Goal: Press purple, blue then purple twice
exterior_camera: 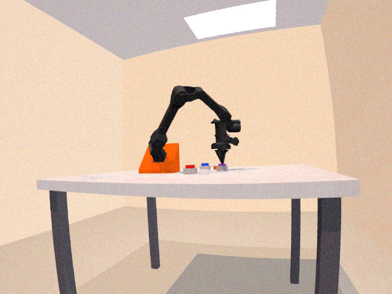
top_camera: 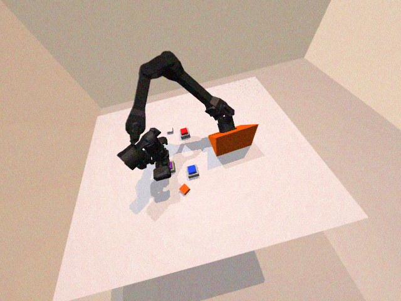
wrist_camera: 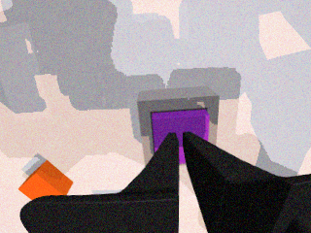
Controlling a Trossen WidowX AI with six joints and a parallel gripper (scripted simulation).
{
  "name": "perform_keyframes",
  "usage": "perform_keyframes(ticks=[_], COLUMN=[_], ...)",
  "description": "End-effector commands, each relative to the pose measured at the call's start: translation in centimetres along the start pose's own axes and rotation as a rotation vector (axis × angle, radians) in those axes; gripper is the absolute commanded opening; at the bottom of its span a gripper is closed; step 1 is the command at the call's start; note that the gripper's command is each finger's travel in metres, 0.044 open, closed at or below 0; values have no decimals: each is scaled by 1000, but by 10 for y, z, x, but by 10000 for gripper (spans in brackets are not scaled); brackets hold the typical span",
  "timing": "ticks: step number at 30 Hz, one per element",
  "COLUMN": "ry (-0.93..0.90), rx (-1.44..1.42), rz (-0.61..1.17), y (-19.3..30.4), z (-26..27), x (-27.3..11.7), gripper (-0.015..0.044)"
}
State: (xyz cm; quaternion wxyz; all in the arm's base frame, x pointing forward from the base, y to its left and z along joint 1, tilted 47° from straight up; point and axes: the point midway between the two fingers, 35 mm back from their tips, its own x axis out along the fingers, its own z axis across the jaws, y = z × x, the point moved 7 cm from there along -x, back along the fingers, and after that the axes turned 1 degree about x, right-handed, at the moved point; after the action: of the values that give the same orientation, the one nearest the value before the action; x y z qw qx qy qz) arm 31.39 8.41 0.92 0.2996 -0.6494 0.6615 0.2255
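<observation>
The purple button (top_camera: 170,165) (exterior_camera: 222,164) (wrist_camera: 170,121) has a square cap in a grey housing. My gripper (exterior_camera: 222,162) (wrist_camera: 179,139) is shut and empty, pointing down, its fingertips at the top of the purple cap and seemingly touching it. A thin strip of the cap shows above the housing in the exterior view; how far it is pressed is hard to tell. In the top view the gripper body hides the fingertips and part of this button. The blue button (top_camera: 192,169) (exterior_camera: 204,164) stands beside it with its cap up.
A red button (top_camera: 183,131) (exterior_camera: 190,166) and a small white block (top_camera: 170,131) (exterior_camera: 204,173) stand nearer the arm base. A small orange block (top_camera: 184,189) (wrist_camera: 46,181) lies near the blue button. A large orange wedge (top_camera: 234,140) (exterior_camera: 171,158) stands by the arm base.
</observation>
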Motion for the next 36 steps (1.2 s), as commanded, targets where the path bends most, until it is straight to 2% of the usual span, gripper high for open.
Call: perform_keyframes(ticks=[1,16,20,24,26,33,36], ry=[8,8,6,7,1,-11,-5], rx=[-8,-8,-8,-9,-10,-12,-10], rz=[1,1,2,2,1,4,4], y=[2,2,1,2,4,56,71], z=[-1,-1,0,0,11,109,126], x=[3,3,-27,-30,-36,-85,-93], gripper=[20,20,20,20,72,256,335])
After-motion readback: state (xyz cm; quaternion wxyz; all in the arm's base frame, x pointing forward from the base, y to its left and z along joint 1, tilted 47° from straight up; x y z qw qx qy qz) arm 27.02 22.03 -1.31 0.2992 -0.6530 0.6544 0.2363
